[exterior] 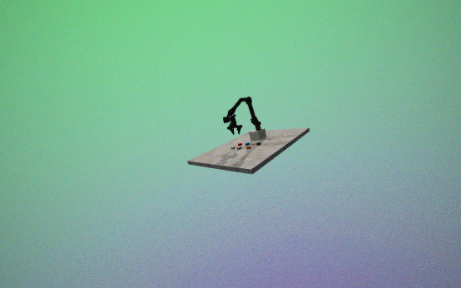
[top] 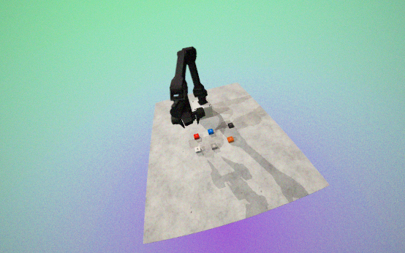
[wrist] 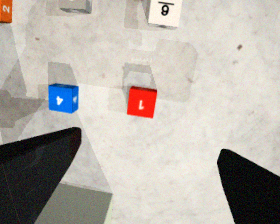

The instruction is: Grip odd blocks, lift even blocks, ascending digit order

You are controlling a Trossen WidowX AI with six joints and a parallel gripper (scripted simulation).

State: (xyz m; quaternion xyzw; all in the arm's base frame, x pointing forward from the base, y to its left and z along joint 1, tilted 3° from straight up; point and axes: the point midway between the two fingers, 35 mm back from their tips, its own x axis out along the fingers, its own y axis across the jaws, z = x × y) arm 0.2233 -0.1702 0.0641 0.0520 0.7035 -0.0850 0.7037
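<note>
- Small cube blocks sit in two rows on the mottled grey, stone-like tabletop [top: 183,190]: red block [wrist: 141,102], blue block [wrist: 63,98], white block [wrist: 165,10].
- Black hand [top: 189,121] hovers above them, pointed fingers spread wide, gripping nothing.

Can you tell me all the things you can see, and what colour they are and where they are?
red block: one, red, nearest the gripper, back row beside the blue one
blue block: one, blue, middle of the row near the arm's base
black block: one, black, far end of that same row
white block: one, white, in the row further from the base, past the red one
grey block: one, grey, middle of that further row
orange block: one, orange, end of the further row
table: one, mottled grey slab under everything
arm base: one, grey box at the table's back edge
gripper: one, black, open and holding nothing, hanging above the table near the red block
</note>
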